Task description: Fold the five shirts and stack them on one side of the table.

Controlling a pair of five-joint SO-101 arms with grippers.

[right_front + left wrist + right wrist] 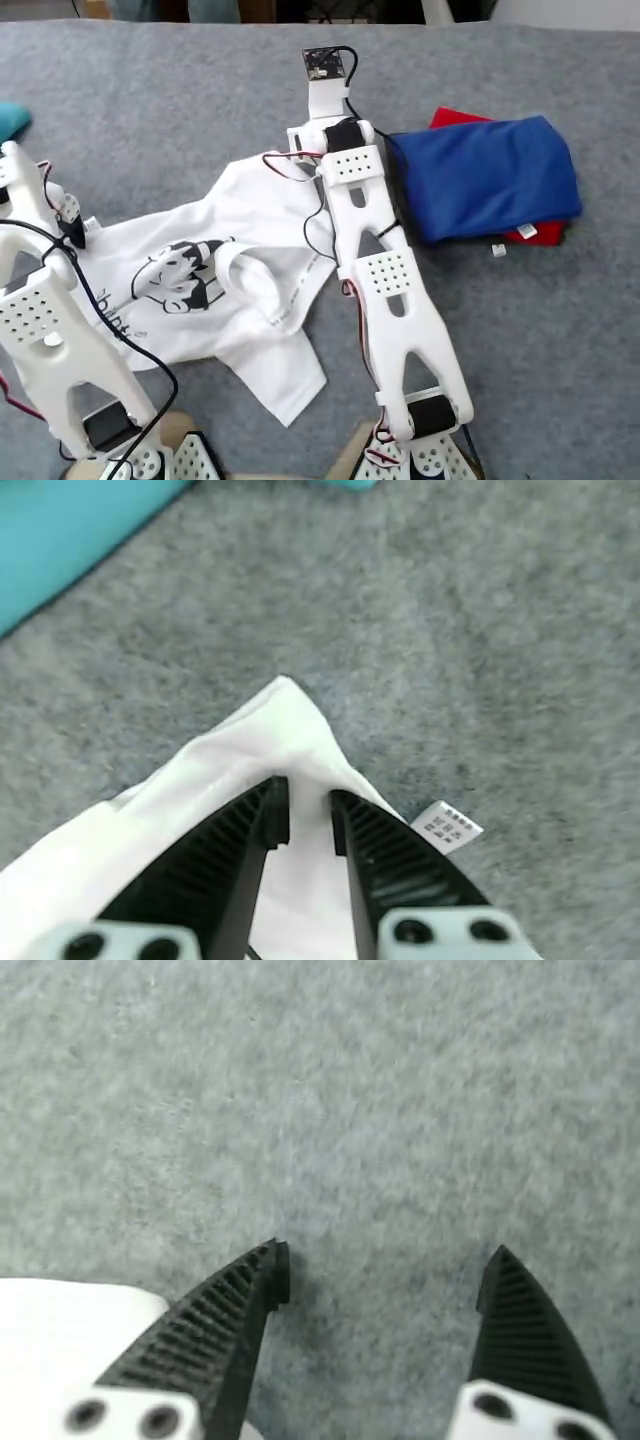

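White plastic left arm (60, 350) and right arm (420, 340), perforated plates (388, 272), black motors (343, 133), red and black cables (322, 205), black ribbed jaws

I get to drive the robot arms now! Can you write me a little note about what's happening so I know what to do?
Left gripper: jaws a narrow gap apart, over a corner of the white shirt.
Right gripper: jaws wide open over the bare grey table, beside the white shirt's edge.
Things: the white shirt lies spread out, unfolded. The folded blue shirt lies on the red shirt on the right side. A teal cloth sits at the far left edge.
Done: two shirts stacked.
Left: fold the white shirt, put it on the blue one, then do the rest.
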